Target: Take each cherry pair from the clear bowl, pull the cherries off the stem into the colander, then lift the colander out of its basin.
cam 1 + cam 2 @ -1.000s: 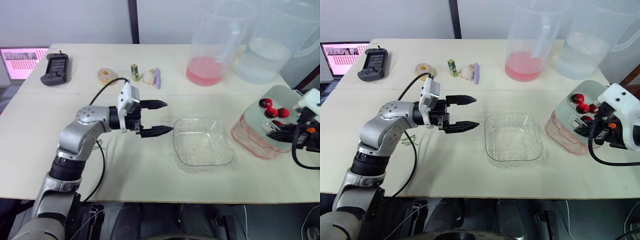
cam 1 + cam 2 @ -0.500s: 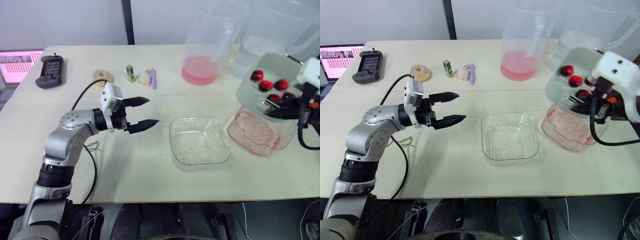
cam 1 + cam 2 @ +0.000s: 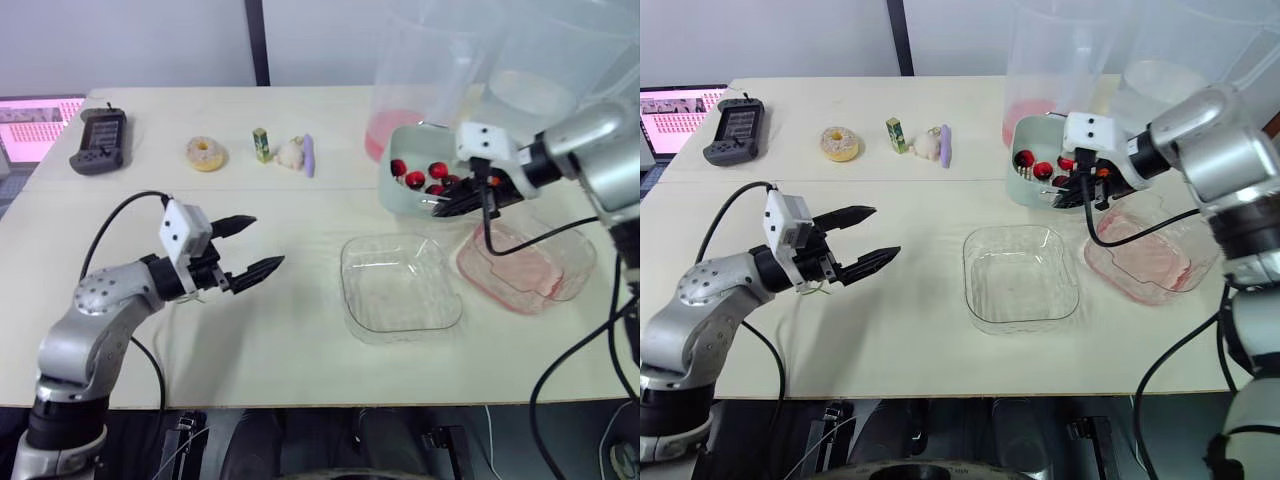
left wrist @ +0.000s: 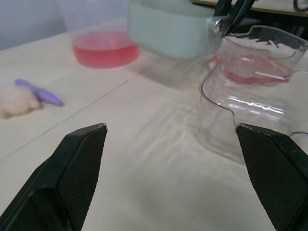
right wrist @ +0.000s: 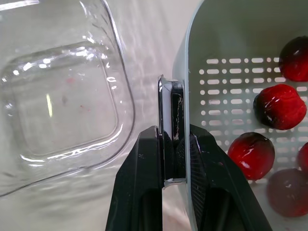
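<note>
My right gripper point(image 3: 455, 203) is shut on the rim of the pale green colander point(image 3: 404, 201), holding it in the air behind the clear bowl point(image 3: 400, 285). Several red cherries point(image 3: 415, 178) lie in the colander. In the right wrist view both fingers point(image 5: 144, 192) clamp the colander's edge point(image 5: 240, 43), with cherries point(image 5: 279, 106) on its slotted floor. The pink translucent basin point(image 3: 525, 268) stands on the table to the bowl's right, with no colander in it. The clear bowl looks empty. My left gripper point(image 3: 262, 243) hovers open over the table left of the bowl, with nothing between its fingers point(image 4: 82, 159).
Two tall clear pitchers stand at the back right, one with pink liquid point(image 4: 103, 45), one with water point(image 3: 530, 90). A doughnut point(image 3: 204, 153), a small green box point(image 3: 261, 144) and a white and purple item point(image 3: 298, 155) lie at the back. A handheld device point(image 3: 100, 140) sits far left.
My right gripper has lifted the colander out of the pink basin and carried it left, behind the clear bowl. My left arm has drawn back to the left, still open. The camera has shifted.
</note>
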Controlling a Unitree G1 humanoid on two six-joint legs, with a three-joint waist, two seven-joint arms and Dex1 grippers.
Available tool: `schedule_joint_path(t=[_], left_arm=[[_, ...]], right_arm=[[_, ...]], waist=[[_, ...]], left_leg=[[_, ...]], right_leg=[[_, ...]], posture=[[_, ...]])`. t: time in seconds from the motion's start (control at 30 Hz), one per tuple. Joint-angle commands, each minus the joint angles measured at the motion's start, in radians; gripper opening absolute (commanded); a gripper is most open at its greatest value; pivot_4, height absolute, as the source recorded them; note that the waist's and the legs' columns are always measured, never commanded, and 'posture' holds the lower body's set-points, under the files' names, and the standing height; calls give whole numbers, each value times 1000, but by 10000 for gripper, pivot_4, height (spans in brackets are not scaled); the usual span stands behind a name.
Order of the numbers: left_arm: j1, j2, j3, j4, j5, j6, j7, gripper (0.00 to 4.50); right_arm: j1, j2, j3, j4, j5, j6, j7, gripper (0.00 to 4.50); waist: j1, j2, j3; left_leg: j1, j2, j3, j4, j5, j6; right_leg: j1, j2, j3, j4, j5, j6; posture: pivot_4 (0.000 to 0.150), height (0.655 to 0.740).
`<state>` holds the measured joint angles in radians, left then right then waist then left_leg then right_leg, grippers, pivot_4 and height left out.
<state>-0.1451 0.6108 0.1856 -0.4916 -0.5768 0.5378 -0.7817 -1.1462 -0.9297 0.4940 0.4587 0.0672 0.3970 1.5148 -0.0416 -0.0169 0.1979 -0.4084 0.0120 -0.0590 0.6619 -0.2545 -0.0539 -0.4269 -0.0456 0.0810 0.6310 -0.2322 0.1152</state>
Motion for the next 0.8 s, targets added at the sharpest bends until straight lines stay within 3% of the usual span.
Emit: schedule_joint_path(t=[0.03,0.4,0.73,0.8], left_arm=[[27,15,40,-90,-27,16,43,45000],[107,23,60,-192,-62,44,123,45000],[46,65,38,-144,-89,27,52,45000],[17,79,34,-111,-86,24,37,45000]], right_arm=[[-69,57,-13,116,-54,-82,42,2120],[-159,186,-5,517,-231,-373,48,2120],[-176,191,-33,601,-272,-435,97,2120],[-181,184,-40,609,-290,-457,74,12357]], waist=[[-2,0,0],[-4,0,0],[-6,1,0],[-7,1,0]], left_leg=[[0,0,0,0,0,0],[1,0,0,0,0,0],[2,0,0,0,0,-1],[2,0,0,0,0,-1]], right_leg=[[0,0,0,0,0,0],[0,1,0,1,0,-1],[1,1,0,2,0,-1],[1,1,0,2,0,-2]], posture=[[1500,7400],[1500,7400],[1500,7400],[1500,7400]])
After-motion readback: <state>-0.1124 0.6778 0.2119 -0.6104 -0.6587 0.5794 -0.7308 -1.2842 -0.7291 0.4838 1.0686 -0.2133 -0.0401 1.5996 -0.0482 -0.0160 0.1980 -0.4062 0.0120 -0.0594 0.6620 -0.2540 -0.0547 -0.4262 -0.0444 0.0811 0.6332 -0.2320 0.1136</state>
